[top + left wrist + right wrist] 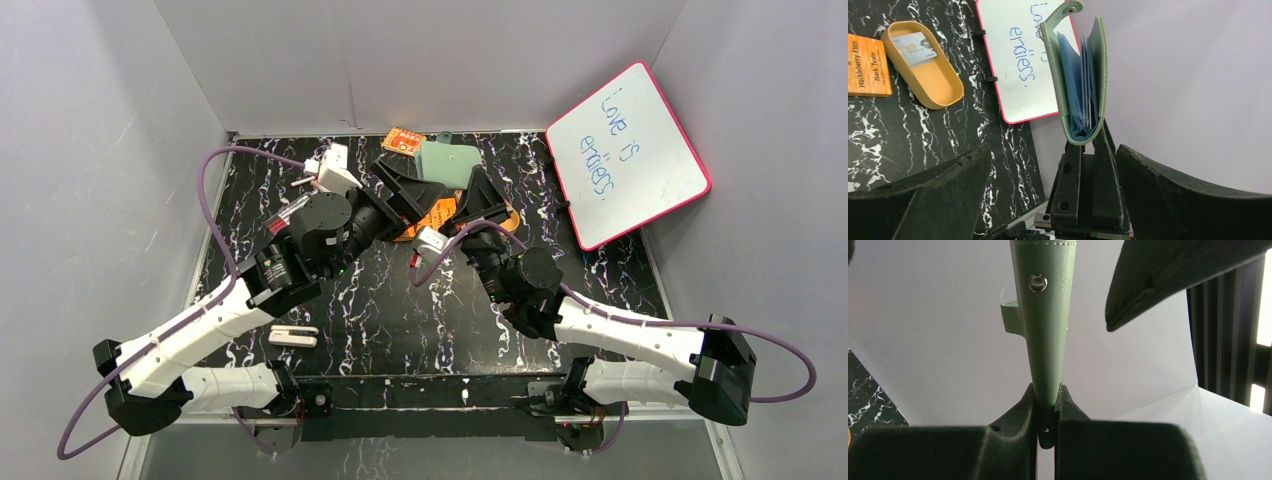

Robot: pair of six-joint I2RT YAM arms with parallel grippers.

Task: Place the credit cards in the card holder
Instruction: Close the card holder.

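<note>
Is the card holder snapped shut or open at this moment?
Partly open: the card holder has its snap tab unfastened and covers parted, blue pockets showing between them. The right end effector pinches its folded edge.

Card holder [1075,90]: grey-green, snap tab, blue pockets slightly fanned, upright in the air; grey credit card [913,48] lying in tan tin [940,82].

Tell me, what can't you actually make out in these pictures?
- Wallet pockets: the left wrist view shows them edge-on, so any cards inside are hidden.
- Wallet top: cut off by the right wrist view's upper edge, above the right pincer clamping it.
- Card in the tin: print too small to read.
- Book: cut off by the left wrist view's left edge.
</note>
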